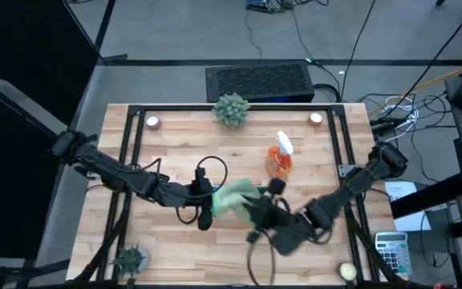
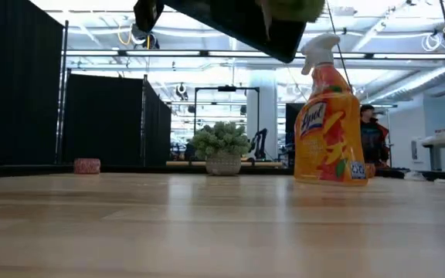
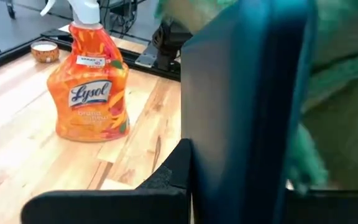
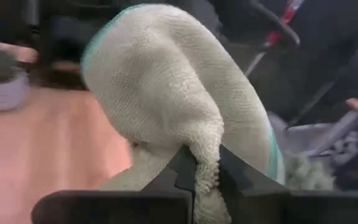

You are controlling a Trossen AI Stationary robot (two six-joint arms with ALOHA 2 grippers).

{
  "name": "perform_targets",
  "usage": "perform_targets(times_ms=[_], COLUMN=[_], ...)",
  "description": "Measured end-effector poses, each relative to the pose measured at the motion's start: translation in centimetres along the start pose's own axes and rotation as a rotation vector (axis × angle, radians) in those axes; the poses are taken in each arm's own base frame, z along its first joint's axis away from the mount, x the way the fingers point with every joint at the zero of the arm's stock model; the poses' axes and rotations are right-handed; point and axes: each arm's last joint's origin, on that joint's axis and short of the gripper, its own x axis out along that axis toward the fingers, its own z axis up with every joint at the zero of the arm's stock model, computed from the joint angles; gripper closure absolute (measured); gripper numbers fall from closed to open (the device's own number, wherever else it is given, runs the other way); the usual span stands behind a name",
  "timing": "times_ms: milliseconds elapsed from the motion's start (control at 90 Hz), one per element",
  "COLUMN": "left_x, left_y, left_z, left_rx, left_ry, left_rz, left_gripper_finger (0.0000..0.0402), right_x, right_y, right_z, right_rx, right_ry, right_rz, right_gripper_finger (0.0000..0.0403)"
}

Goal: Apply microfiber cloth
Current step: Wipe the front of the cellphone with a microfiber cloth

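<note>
A dark tablet (image 3: 247,106) hangs tilted above the table's middle, and it shows at the top of the low view (image 2: 230,27). My left gripper (image 3: 241,183), reaching in from the left (image 1: 205,197), is shut on it. The pale sage-green microfiber cloth (image 1: 233,197) lies bunched against the tablet's face (image 3: 344,99). My right gripper (image 4: 207,168), coming from the right (image 1: 255,210), is shut on the cloth (image 4: 166,81). My left gripper has the tablet's edge (image 3: 241,162) pinched between its two fingers, one on each face. The tablet is lifted clear of the table and tilted. My right gripper pinches a bunched fold of the cloth (image 4: 207,149) between its two fingertips. Several layers bulge out beyond the fingers. The cloth is off the table and rests against the tablet.
An orange Lysol spray bottle (image 1: 280,156) stands just beyond the grippers (image 2: 331,116). A round spiky plant ball in a pot (image 1: 231,108) sits at the far edge between two small candles (image 1: 152,121) (image 1: 316,119). A small plant (image 1: 131,258) stands near left.
</note>
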Motion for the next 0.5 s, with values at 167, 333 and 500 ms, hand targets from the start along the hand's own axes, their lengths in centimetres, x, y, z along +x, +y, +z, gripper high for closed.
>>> perform_targets(times_ms=[167, 333, 500], left_x=[0.0, 0.0, 0.0], left_y=[0.2, 0.2, 0.2], left_z=[-0.1, -0.1, -0.1], left_rx=[-0.003, -0.001, 0.009], left_ry=[0.004, 0.004, 0.005], left_rz=[0.024, 0.026, 0.025], left_gripper_finger=[0.0392, 0.0392, 0.0392], right_x=[3.8, 4.9, 4.4], right_y=[-0.9, -0.9, -0.7], right_z=[0.4, 0.4, -0.2], right_rx=[0.039, 0.029, -0.007], right_ry=[-0.023, -0.036, 0.014], right_rz=[0.073, 0.078, 0.068], right_gripper_finger=[0.0394, 0.0392, 0.0391])
